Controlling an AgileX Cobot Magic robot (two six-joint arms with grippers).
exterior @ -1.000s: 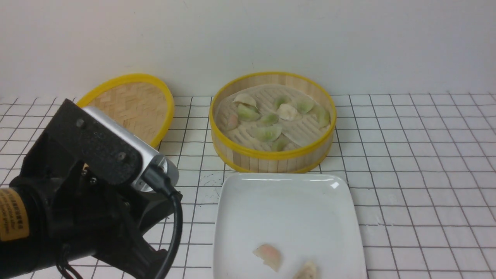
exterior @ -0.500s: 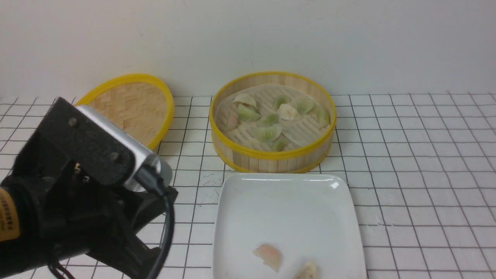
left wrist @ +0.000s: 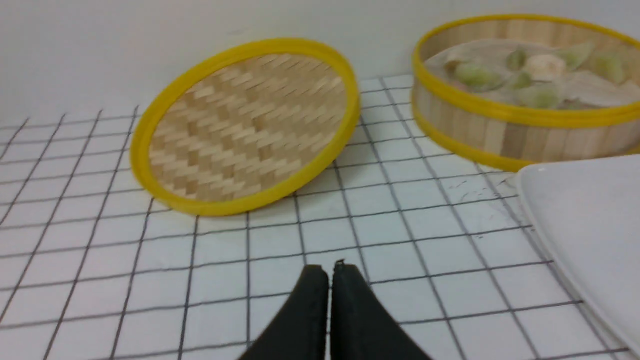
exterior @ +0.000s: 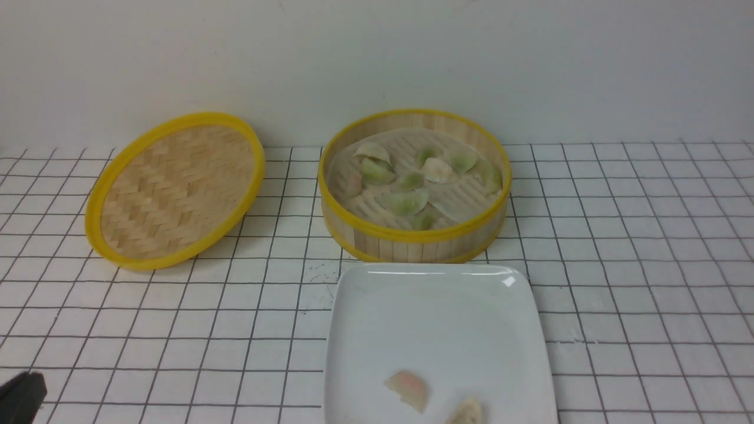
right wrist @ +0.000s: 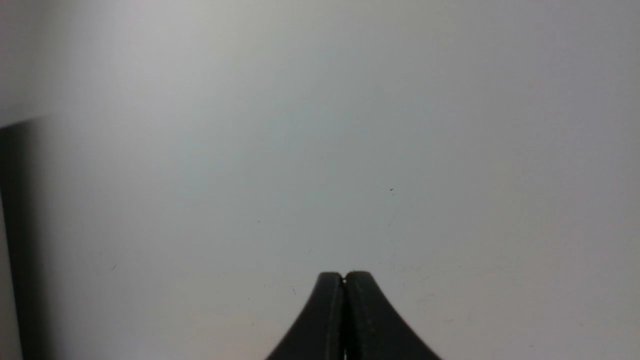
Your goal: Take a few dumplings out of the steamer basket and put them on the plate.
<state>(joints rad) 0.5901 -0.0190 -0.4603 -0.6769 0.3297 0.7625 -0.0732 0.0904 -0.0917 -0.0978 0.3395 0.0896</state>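
Observation:
The steamer basket (exterior: 412, 241) stands at the back centre with several pale green, cream and pinkish dumplings (exterior: 406, 202) on its ridged liner; it also shows in the left wrist view (left wrist: 500, 137). The white square plate (exterior: 436, 312) lies in front of it with a pinkish dumpling (exterior: 407, 388) and a cream one (exterior: 466, 412) near its front edge; its corner shows in the left wrist view (left wrist: 590, 220). My left gripper (left wrist: 330, 270) is shut and empty, low over the tiles, left of the plate. My right gripper (right wrist: 344, 275) is shut and empty, facing a blank grey surface.
The flat woven yellow-rimmed lid (exterior: 177, 188) lies tilted at the back left, also in the left wrist view (left wrist: 245, 125). A dark bit of my left arm (exterior: 20, 397) shows at the front left corner. A white wall rises behind the gridded table.
My left arm, which filled the front left of the front view, has pulled back toward me and almost out of that view, uncovering the lid. Dumplings, basket and plate have not moved.

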